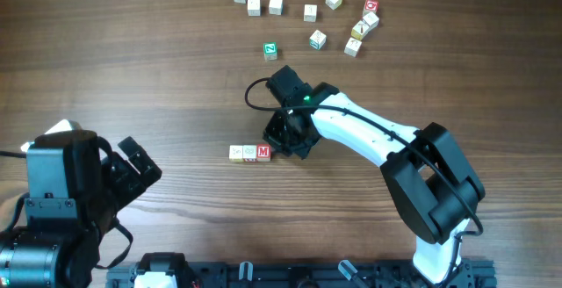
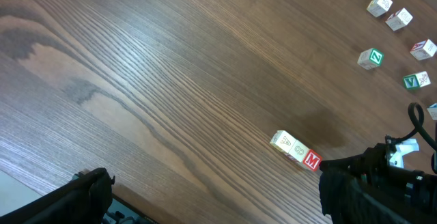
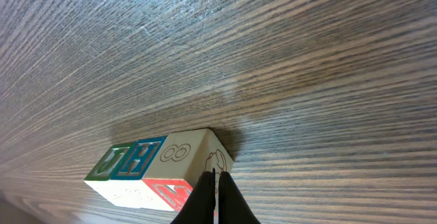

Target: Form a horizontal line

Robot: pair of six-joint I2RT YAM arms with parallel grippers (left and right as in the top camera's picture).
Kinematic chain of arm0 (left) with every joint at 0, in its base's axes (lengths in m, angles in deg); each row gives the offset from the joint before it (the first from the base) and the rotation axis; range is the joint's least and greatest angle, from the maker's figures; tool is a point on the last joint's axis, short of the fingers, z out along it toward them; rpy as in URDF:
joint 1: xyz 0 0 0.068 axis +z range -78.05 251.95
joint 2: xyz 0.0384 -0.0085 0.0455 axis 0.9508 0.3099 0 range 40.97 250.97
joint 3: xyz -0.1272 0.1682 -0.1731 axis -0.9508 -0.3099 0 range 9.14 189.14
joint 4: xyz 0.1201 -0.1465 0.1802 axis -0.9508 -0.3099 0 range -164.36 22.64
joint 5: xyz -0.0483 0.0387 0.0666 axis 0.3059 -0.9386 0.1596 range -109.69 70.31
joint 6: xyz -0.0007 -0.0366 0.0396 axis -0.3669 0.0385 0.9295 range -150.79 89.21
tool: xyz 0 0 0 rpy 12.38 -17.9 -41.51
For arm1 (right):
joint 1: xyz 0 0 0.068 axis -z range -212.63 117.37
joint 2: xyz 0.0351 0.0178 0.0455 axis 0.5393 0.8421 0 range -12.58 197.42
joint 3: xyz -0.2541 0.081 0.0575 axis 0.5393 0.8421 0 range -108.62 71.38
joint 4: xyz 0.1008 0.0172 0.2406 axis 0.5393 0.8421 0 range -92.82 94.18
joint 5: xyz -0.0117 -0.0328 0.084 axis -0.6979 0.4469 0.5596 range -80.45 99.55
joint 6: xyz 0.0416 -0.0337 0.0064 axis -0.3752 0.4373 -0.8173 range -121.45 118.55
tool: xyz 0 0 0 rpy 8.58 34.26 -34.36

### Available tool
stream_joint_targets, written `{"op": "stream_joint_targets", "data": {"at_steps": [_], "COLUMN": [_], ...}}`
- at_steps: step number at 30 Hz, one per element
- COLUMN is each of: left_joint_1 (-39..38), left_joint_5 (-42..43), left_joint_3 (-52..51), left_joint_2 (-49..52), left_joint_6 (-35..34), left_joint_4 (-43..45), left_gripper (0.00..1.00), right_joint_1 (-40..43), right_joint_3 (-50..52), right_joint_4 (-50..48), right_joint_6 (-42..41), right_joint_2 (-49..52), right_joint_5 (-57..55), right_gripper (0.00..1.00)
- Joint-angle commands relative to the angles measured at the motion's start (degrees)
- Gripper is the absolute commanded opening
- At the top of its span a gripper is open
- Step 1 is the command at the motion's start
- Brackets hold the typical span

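Three small letter cubes are seen butted face to face as the horizontal line. Its long axis runs left to right across the table, and the red M cube closes its right end. All else is placed from that M cube. The right gripper is found just beside it on the right, in line with the row's axis. In the wrist view its fingers are pressed together on nothing, at the end cube's edge; contact cannot be confirmed. The left gripper is held well to the left, spread and empty. The green-faced cube and the loose white cubes lie well beyond. The row is judged complete, so a retreat rightward along the axis by the nearer right arm is called for, without the end cube being nudged.
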Motion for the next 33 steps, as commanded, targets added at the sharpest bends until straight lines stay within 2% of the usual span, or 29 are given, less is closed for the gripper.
{"op": "stream_joint_targets", "data": {"at_steps": [1, 7, 21, 33], "left_joint_1": [0.37, 0.37, 0.37, 0.37], "left_joint_5": [0.50, 0.50, 0.50, 0.50], "left_joint_3": [0.17, 0.17, 0.17, 0.17], "left_joint_2": [-0.09, -0.09, -0.09, -0.09], "left_joint_6": [0.07, 0.07, 0.07, 0.07], "left_joint_4": [0.07, 0.07, 0.07, 0.07], "left_gripper": [1.00, 1.00, 1.00, 1.00], "right_joint_1": [-0.24, -0.55, -1.40, -1.38], "right_joint_3": [0.44, 0.44, 0.50, 0.50], "right_joint_4": [0.35, 0.26, 0.07, 0.11], "right_joint_6": [-0.07, -0.20, -0.28, -1.77], "right_joint_2": [0.98, 0.98, 1.01, 1.01], "right_joint_5": [-0.85, -5.16, -6.01, 0.48], "right_gripper": [0.05, 0.05, 0.05, 0.05]}}
